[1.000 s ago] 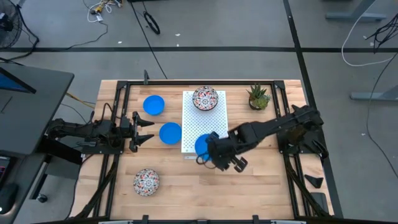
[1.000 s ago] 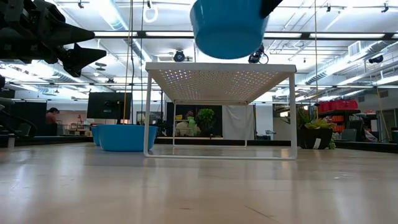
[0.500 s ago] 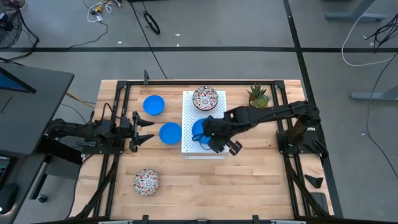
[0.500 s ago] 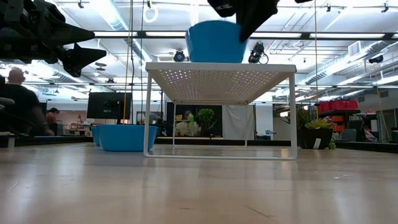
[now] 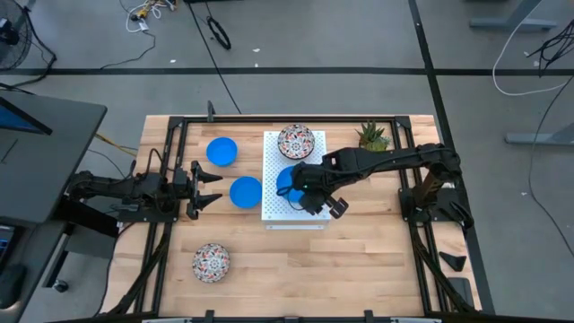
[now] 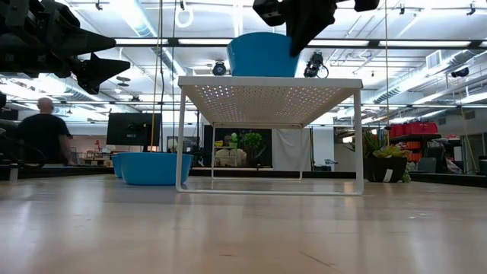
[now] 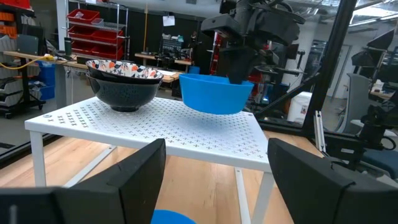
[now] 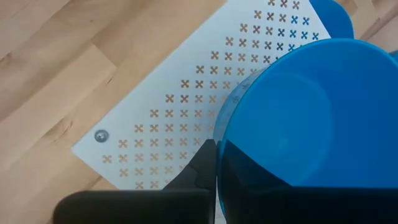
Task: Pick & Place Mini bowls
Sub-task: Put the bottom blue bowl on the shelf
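Observation:
My right gripper (image 5: 298, 187) is shut on a plain blue mini bowl (image 5: 287, 182) and holds it over the white perforated board (image 5: 278, 211), close to a floral mini bowl (image 5: 296, 141) that stands on the board's far end. Two more blue mini bowls (image 5: 221, 151) (image 5: 245, 191) sit on the table left of the board. Another floral mini bowl (image 5: 211, 262) sits near the front edge. My left gripper (image 5: 212, 188) waits open and level at the table's left, beside the nearer blue bowl, touching nothing. My right gripper pinches the blue bowl's rim (image 8: 217, 146), one finger (image 8: 198, 177) outside the wall and the other inside. The fingers come from above, slanting steeply down. The bowl (image 7: 214, 93) hangs upright, mouth up, a little above the board's top.
A small spiky green plant (image 5: 372, 137) stands at the back right, beside the board. The board stands on thin legs (image 6: 180, 137) above the table. Black frame rails (image 5: 170, 170) run along the table's sides. A person (image 6: 46, 137) moves in the room behind.
My right gripper has carried the blue bowl from over the board's near edge toward the table's far edge, to above the middle of the board. The bowl has stayed upright in the hold. The motion has slowed in the last half second.

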Controlling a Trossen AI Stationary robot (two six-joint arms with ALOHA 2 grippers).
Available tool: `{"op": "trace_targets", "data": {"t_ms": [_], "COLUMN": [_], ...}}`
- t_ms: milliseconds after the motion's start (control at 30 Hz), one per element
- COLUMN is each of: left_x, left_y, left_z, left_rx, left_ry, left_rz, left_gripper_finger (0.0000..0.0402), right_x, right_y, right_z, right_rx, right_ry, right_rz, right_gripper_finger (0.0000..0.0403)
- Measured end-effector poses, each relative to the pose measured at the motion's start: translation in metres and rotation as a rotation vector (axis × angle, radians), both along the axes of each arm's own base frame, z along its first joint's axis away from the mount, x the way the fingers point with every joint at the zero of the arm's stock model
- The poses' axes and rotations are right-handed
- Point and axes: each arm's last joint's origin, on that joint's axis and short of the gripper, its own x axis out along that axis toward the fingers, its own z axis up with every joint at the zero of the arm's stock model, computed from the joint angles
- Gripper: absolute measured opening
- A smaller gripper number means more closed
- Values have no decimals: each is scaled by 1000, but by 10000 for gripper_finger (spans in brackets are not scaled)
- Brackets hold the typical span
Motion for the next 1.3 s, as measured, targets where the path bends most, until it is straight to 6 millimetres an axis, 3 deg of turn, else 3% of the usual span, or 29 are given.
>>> {"op": "trace_targets", "data": {"t_ms": [400,700,1000,1300], "left_x": [0,0,0,0], "left_y": [0,0,0,0], "left_z": [0,0,0,0], "left_rx": [0,0,0,0], "left_ry": [0,0,0,0], "left_rz": [0,0,0,0], "left_gripper_finger": [288,288,288,288], "right_x": [1,3,5,4], "right_y": [0,-1,-7,-5], "right_z": [0,-24,-29,-30], "right_rx": [5,-10,-8,-2], "right_ry": [-13,20,0,13], "right_rz": [23,52,28,9], "right_gripper_finger": [7,7,7,38]}}
